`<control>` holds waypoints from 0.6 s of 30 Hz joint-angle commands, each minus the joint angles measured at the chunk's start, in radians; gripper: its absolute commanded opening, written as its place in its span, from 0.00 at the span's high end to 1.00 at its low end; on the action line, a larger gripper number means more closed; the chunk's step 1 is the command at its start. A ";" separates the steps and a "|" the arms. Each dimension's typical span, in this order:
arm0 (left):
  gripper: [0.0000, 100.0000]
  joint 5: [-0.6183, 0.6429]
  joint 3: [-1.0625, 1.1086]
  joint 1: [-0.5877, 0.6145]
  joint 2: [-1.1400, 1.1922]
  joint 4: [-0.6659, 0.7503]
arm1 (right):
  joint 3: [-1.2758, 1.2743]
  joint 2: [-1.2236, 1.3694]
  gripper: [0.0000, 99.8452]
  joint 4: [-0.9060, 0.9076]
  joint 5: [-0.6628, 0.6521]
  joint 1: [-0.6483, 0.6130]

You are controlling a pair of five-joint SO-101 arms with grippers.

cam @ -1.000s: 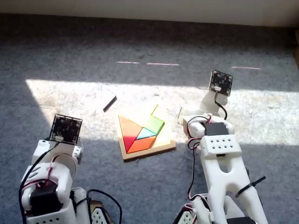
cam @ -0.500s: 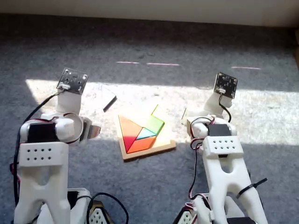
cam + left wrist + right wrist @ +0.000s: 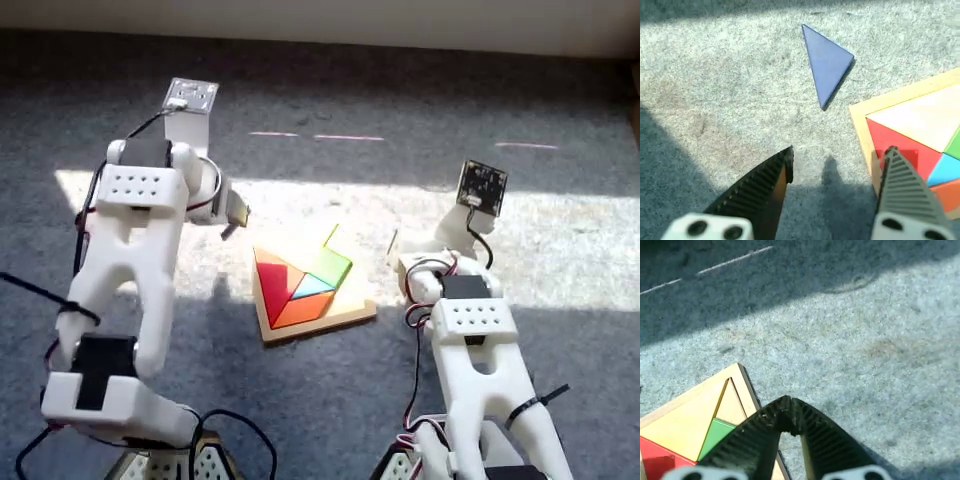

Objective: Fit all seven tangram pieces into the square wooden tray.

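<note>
Now then, over to the loose blue triangle (image 3: 827, 62), flat on the grey carpet (image 3: 715, 100), near a corner of the square wooden tray (image 3: 860, 122) but not touching it. Hanging just short of it with the left gripper (image 3: 839, 152): jaws spread wide, nothing between them, one finger over carpet, the other above the tray's rim. On the far side of the tray, low down with the right gripper (image 3: 789, 407), fingers pressed together on nothing.

Inside the tray, lying flat and edge to edge: a red piece (image 3: 910, 142), an orange piece (image 3: 950, 192), a light blue piece (image 3: 945, 170), a green piece (image 3: 955, 145) and a pale yellow piece (image 3: 920, 115).

Looks like the fetch-the-next-piece step, grasp not yet made. Calls for easing forward until the triangle sits between the jaws, dropping to the carpet, then closing across two edges. Probably tricky: a thin piece on soft pile, easier to shove along than to lift.
</note>
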State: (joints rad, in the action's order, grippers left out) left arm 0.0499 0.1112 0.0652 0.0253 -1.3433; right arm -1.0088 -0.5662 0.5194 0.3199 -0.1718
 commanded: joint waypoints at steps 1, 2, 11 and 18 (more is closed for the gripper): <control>0.71 0.054 -0.266 -0.021 0.239 0.002 | 0.002 -0.027 0.99 -0.019 -0.011 0.008; 0.71 0.058 -0.314 -0.021 0.294 -0.003 | 0.002 -0.027 0.99 -0.019 -0.011 0.008; 0.72 0.058 -0.700 -0.021 0.708 -0.078 | 0.001 -0.027 0.99 -0.021 -0.097 0.005; 0.72 0.135 -0.969 -0.015 0.897 -0.203 | 0.001 -0.027 0.99 -0.021 -0.101 0.004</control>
State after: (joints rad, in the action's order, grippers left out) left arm 0.1373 -0.6928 0.0637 0.8738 -1.4876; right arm -1.0104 -0.5662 0.5194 0.2294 -0.1718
